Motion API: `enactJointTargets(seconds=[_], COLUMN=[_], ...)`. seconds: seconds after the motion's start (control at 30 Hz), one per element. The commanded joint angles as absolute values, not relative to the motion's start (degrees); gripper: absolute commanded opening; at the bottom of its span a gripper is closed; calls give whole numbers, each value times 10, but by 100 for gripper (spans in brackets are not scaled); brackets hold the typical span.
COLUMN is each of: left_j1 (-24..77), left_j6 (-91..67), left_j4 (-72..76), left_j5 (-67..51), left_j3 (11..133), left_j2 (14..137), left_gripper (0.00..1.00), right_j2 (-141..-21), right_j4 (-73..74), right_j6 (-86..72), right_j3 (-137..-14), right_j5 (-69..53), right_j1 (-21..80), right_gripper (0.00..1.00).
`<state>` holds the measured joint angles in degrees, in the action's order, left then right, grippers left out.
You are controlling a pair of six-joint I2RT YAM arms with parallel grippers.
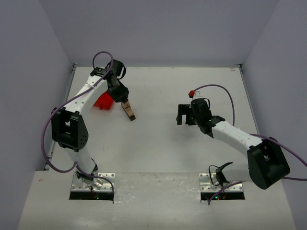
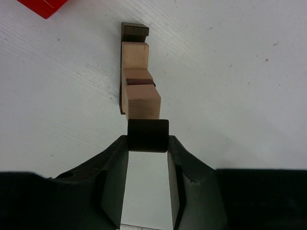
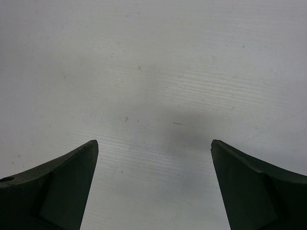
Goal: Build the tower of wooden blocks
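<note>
Toward the far left corner of the bench [image 1: 158, 153], just beside the red bin [image 1: 103, 101], the wood block tower [image 1: 128, 110] is found as a slim column of light tan and dark brown cubes. A dark brown cube [image 2: 147, 134] is clamped in the left gripper [image 2: 147, 140] and is held right over the light tan cube [image 2: 142, 106] at the column's top. Whether the two faces are touching cannot be told from the wrist view. The step in hand is judged to be the seating of this cube. It would best be lowered straight and slowly, with its edges squared to the cube beneath, since the lower cubes appear slightly offset from one another and a sideways nudge could topple the column. The jaws should be parted only once the cube is fully borne, and then drawn straight up. The right gripper [image 1: 184, 115] is spread wide and holds nothing, well apart from the tower over bare bench right of the middle.
</note>
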<state>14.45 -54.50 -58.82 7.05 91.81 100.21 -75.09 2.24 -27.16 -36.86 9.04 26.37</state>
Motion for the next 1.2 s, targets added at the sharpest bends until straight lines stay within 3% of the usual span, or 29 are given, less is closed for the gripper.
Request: enactJointTargets(seconds=[0.0,1.17], left_j1=[136,127], left_j6=[-544,-530], left_j4=[-575,-577], left_j5=[58,39], left_j3=[928,939], left_j2=[1005,1030], left_gripper=[0,5], right_j2=[-748,-748], right_j4=[14,25], right_j6=[-268,-274], right_j3=[-390,-391], right_j5=[109,143], right_j1=[261,255], right_gripper=[99,99])
